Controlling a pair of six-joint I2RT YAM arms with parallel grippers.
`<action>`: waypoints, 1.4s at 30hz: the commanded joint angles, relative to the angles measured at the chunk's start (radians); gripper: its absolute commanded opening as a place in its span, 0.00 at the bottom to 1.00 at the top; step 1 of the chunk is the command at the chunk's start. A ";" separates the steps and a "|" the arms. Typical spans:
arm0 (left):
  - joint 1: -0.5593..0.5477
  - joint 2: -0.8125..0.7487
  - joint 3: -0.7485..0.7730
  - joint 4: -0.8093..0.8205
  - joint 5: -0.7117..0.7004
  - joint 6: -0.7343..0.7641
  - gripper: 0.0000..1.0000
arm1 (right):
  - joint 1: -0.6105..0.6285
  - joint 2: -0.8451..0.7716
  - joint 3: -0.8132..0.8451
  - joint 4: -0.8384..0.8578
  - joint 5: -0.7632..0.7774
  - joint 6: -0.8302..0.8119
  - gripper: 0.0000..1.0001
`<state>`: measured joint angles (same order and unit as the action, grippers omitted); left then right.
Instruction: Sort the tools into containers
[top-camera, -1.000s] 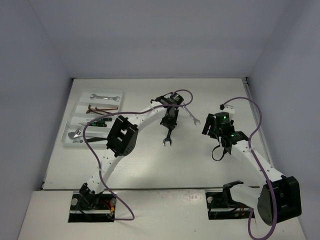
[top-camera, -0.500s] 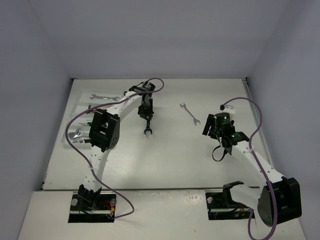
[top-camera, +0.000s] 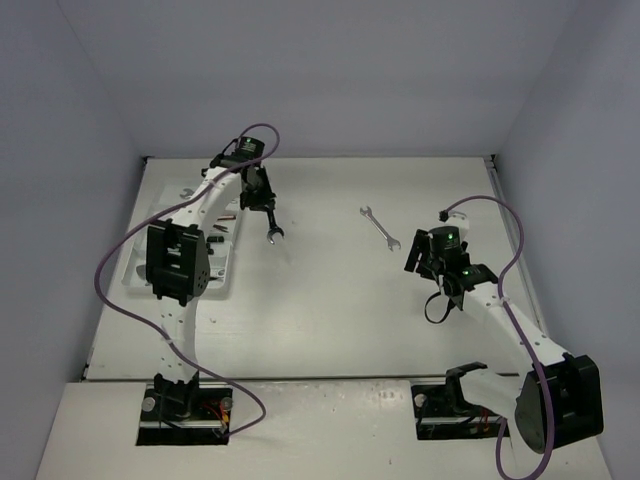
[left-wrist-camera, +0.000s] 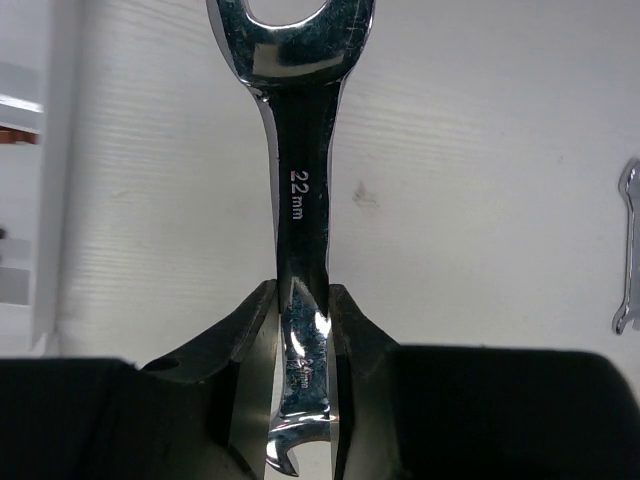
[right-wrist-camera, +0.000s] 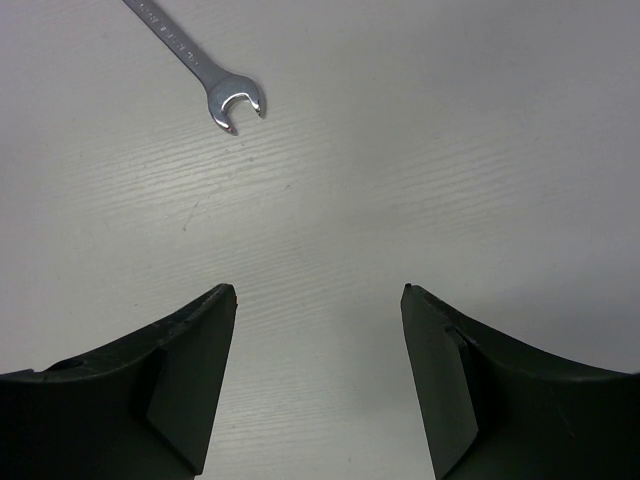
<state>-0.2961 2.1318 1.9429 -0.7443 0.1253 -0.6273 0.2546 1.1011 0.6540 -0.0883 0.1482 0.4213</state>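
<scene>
Risk: left gripper (left-wrist-camera: 302, 292) pinches the 22 mm wrench (left-wrist-camera: 300, 180) near one end; long overhang may pivot or slip short of tray (left-wrist-camera: 58, 150); right gripper (right-wrist-camera: 318, 300) fingers spread, empty.

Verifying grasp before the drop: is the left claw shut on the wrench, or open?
Shut: the left claw clamps the 22 mm wrench. Wrist view shows both fingers pressed against its shank.
</scene>
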 joint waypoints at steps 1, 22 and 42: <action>0.104 -0.117 0.003 0.072 -0.031 -0.109 0.00 | -0.008 -0.030 0.007 0.019 -0.004 -0.001 0.64; 0.444 0.011 -0.070 0.483 -0.028 -0.570 0.00 | -0.008 -0.038 -0.005 0.019 -0.031 0.006 0.64; 0.439 0.071 -0.022 0.512 -0.009 -0.639 0.40 | -0.011 0.140 0.137 0.019 -0.032 -0.115 0.67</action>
<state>0.1507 2.3138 1.8828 -0.3169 0.1063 -1.2570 0.2493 1.1826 0.6778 -0.0957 0.1154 0.3751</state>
